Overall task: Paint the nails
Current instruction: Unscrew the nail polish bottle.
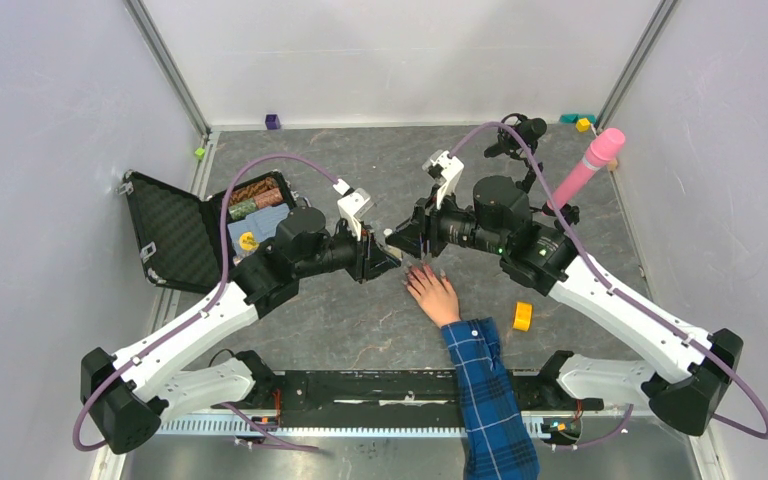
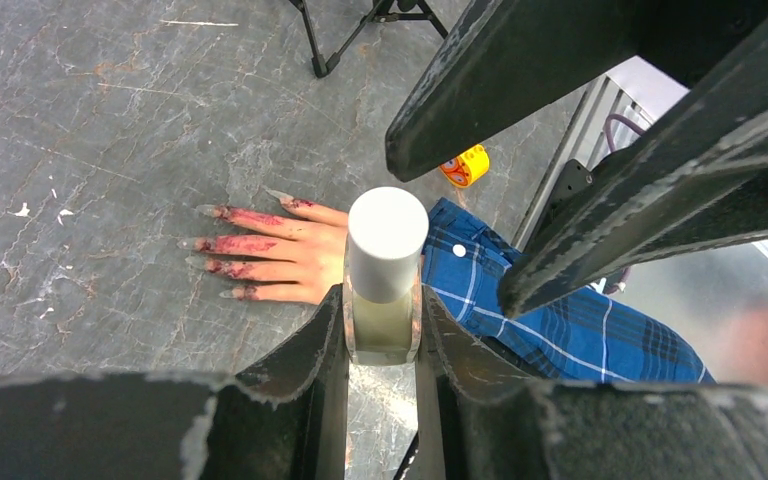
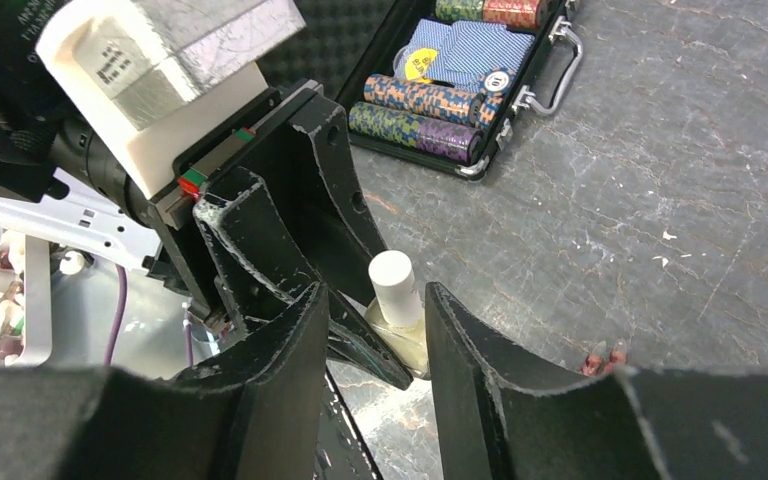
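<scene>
Obs., overhead view: both arms are reaching inward and meeting over the middle of the grey tabletop, just beyond the fingertips of a person's hand.

Left hand: it is pinching a small bottle by its clear glass body, one finger pressing on each side. The bottle is standing upright in the grip, with a white cap on top and pale yellowish liquid inside.

Right hand: its fingers are standing partly spread, one on either side of the bottle's white cap in its own wrist view (a gap is showing on the left side; I cannot tell whether the other finger is touching the cap). It is gripping nothing.

Nails: the person's hand is lying palm down on the tabletop, fingers fanned and pointing away from the arm bases, just beside the held bottle on the near side. The nails are long and pointed, and dark-pink smears are running along the fingers behind them. Two nail tips are also showing low in the right wrist view. A blue plaid sleeve is covering the forearm.

Surroundings: an open black case is sitting at the left edge, holding stacks of poker chips. A yellow roll of tape is lying near the sleeve. A pink cylinder is leaning at the far right.
</scene>
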Controlling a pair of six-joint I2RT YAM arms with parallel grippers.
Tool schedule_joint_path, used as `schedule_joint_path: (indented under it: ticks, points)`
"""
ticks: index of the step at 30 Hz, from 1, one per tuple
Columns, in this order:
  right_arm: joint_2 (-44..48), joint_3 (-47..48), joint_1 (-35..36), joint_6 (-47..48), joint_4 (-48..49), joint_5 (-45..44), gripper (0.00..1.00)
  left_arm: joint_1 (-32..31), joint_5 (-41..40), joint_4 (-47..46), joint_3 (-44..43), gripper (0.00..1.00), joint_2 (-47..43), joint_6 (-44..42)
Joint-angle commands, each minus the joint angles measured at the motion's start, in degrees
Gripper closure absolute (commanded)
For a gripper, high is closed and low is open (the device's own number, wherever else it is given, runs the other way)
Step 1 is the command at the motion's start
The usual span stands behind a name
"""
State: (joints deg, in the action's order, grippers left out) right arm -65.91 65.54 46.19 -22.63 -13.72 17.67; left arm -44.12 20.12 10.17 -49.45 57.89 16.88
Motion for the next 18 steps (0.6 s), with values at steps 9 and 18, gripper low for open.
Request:
schedule_joint_path:
  ticks: [9, 18]
  points:
    - [-1.3, 1.2, 1.5, 1.7, 0.0, -3.1, 0.57, 0.1, 1.9, -3.3, -2.1, 0.98, 0.1, 1.6]
    - [-2.5, 2.2, 2.5, 2.6, -0.1, -4.1, 0.59, 0.1, 2.5, -3.0, -1.9, 0.98, 0.3, 1.3]
